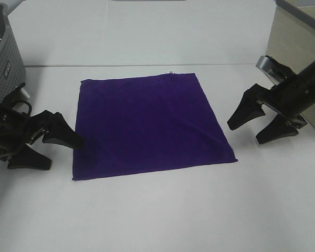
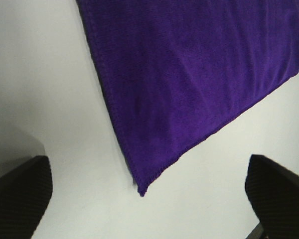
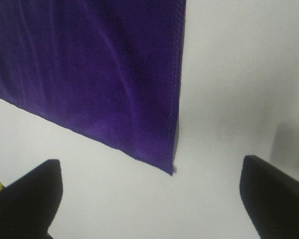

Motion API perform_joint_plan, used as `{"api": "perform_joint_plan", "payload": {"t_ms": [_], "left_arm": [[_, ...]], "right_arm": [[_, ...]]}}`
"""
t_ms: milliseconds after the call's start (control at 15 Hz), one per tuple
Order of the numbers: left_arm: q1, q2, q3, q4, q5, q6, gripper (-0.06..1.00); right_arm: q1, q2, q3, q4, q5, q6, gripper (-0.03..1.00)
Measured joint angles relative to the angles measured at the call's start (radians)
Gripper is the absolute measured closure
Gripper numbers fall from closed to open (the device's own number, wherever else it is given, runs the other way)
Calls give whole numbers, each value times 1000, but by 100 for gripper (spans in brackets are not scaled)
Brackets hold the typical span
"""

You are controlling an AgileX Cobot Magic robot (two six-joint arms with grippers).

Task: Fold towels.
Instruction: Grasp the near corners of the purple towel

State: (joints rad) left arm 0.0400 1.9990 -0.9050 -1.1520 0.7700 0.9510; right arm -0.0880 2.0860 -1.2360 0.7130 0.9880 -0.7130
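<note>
Purple towel (image 1: 147, 123) lies flat and unfolded in a single layer on the white table (image 1: 157, 215), roughly central in the high view. Its outline is near square and slightly skewed. A shallow crease runs toward the near right corner. A small white tag (image 1: 171, 71) shows on the far edge, right of its middle.

Left gripper (image 1: 63, 154): positioned low at the towel's left edge, close to the near left corner. Jaws are spread wide and hold nothing. In the high view the tip of one finger (image 1: 68, 137) reaches the left hem; whether it touches the cloth cannot be told. The left wrist view shows the towel's corner lying between the two dark fingers (image 2: 22, 196), apart from both.

Right gripper (image 1: 245, 134): positioned just beside the towel's right edge, off the cloth, toward the near right corner. Jaws are spread wide and empty. The right wrist view shows that corner lying between the two fingers (image 3: 25, 199), apart from both.

Grey perforated basket (image 1: 2, 50) stands at the far left of the table, behind the left arm. A beige object (image 1: 296, 44) sits at the far right behind the right arm; what it is cannot be told
</note>
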Motion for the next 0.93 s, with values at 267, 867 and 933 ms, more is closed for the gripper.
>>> {"api": "perform_joint_plan", "payload": {"t_ms": [267, 867, 933], "left_arm": [[0, 0, 0, 0, -2, 0, -5], [0, 1, -4, 5, 0, -50, -5], [0, 1, -4, 6, -3, -58, -5]], "right_arm": [[0, 94, -66, 35, 37, -9, 3], [0, 96, -68, 32, 22, -9, 4], [0, 96, -68, 32, 22, -9, 4]]}}
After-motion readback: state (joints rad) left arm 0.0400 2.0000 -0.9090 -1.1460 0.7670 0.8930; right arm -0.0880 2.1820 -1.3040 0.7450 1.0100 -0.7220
